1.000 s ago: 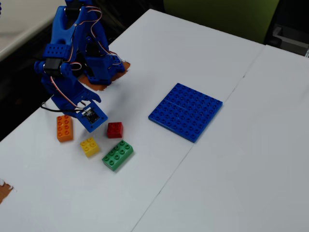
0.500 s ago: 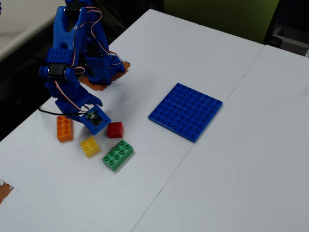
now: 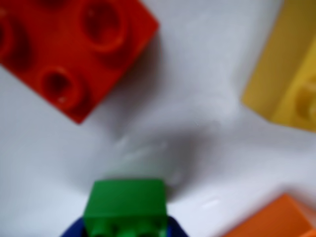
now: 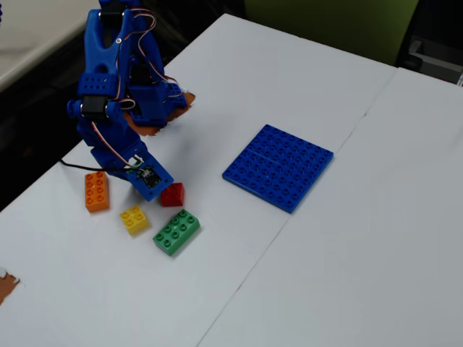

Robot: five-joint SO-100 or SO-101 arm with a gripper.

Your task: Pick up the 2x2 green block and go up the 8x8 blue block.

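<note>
Your wrist view is blurred throughout; its edges cut off the red brick [image 3: 69, 49], yellow brick [image 3: 286, 74], orange brick [image 3: 276, 219] and the 2x2 green block [image 3: 126, 205]. The jaws are partly visible in the wrist view.

White tabletops [image 4: 376, 238]; dark surroundings

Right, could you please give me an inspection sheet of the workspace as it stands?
Surface: white table, with seam lines across it.
Job's things: 2x2 green block between the jaws in the wrist view; 8x8 blue block lying flat, nothing on it.
Clutter: red brick, yellow brick, orange brick and eight-stud green brick, loose around the jaws.
Grippers: jaws appear shut on the 2x2 green block.
Cables: servo wires along the blue arm; black cable on the table.
Surroundings: olive-green panel behind the table.
</note>
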